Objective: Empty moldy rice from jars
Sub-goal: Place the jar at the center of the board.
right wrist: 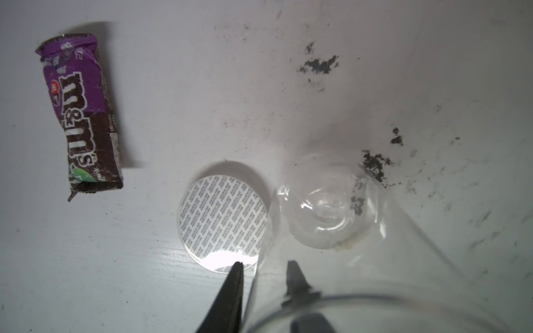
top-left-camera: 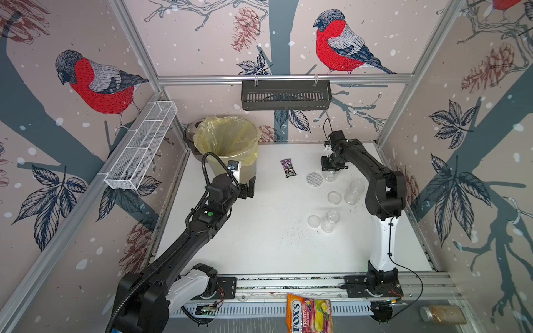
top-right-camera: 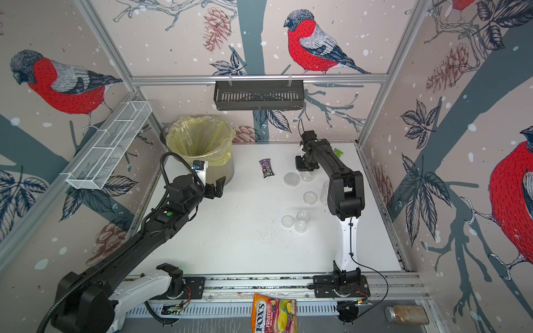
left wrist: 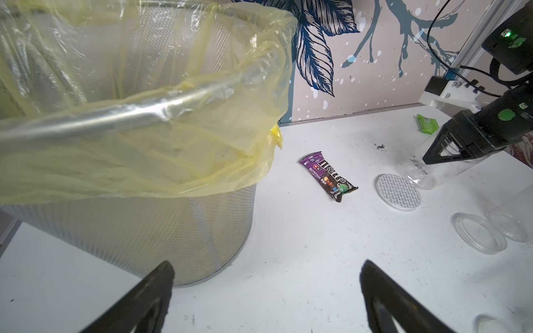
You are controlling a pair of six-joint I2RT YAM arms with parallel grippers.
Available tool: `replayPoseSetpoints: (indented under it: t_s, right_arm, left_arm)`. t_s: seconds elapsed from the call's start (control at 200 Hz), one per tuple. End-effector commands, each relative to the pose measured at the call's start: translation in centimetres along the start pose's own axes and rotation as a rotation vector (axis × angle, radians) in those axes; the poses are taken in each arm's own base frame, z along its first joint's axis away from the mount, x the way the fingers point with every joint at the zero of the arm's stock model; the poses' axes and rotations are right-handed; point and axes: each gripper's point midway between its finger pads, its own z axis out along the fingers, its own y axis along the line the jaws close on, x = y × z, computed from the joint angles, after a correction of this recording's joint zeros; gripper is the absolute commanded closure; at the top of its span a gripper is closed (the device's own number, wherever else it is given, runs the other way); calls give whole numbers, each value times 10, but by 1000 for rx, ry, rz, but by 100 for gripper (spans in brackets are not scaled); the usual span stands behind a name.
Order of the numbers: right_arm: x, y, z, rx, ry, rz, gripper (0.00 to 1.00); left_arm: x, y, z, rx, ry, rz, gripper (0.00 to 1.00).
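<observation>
We record the right gripper (right wrist: 264, 263) straddling the wall of the wide clear jar (right wrist: 326, 207), jaws parted, neither finger pressing it. The jar stands upright on the white table (right wrist: 144, 259), just beside the dotted lid (right wrist: 225, 225), nearly empty; a few pale rice grains (right wrist: 346, 246) lie at its base. The left gripper (left wrist: 266, 265) hangs spread wide, empty, near the lined bin (left wrist: 144, 230).

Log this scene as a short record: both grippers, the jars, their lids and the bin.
left gripper: open, empty, beside the bin
right gripper: jaws parted astride the wide jar wall
slim jars: two, uncapped, look empty
lids: dotted silver lid and two clear lids flat on the table
rice: few pale grains at the wide jar's base
</observation>
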Motion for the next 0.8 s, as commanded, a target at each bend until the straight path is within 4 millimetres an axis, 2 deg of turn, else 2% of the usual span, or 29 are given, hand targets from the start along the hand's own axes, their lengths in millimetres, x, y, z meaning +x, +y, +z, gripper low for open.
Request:
replayPoseSetpoints:
  t_s: [0.0, 0.125, 0.245, 0.385, 0.41, 0.45, 0.5, 0.625, 0.72, 0.795]
  right_arm:
    - [2, 1, -6, -7, 13, -8, 61]
    - [-5, -1, -19, 7, -6, -7, 48]
    - [-9, -1, -36, 21, -28, -11, 30]
    - [-9, 5, -57, 11, -61, -27, 18]
    - [-10, 6, -61, 11, -69, -31, 8]
    - [-11, 7, -67, 12, -82, -31, 1]
    - [-12, 10, -79, 8, -104, -30, 0]
    - [-21, 11, -120, 26, -220, -14, 0]
    - [-28, 15, -168, 29, -396, -22, 0]
    - [-30, 5, -206, 82, -571, 20, 0]
  left_arm:
    - [-12, 7, -5, -37, -62, -19, 1]
    - [-10, 9, -7, -49, -72, -19, 1]
    - [-8, 15, -6, -84, -69, -23, 1]
    - [-5, 24, -6, -139, -49, -48, 1]
    - [-4, 25, -5, -141, -46, -49, 1]
    - [-2, 26, -5, -147, -41, -49, 1]
    - [2, 30, -4, -171, -35, -61, 1]
    - [10, 44, -8, -252, -54, -85, 1]
    - [19, 56, -14, -316, -81, -93, 1]
    - [25, 70, -21, -398, -103, -98, 1]
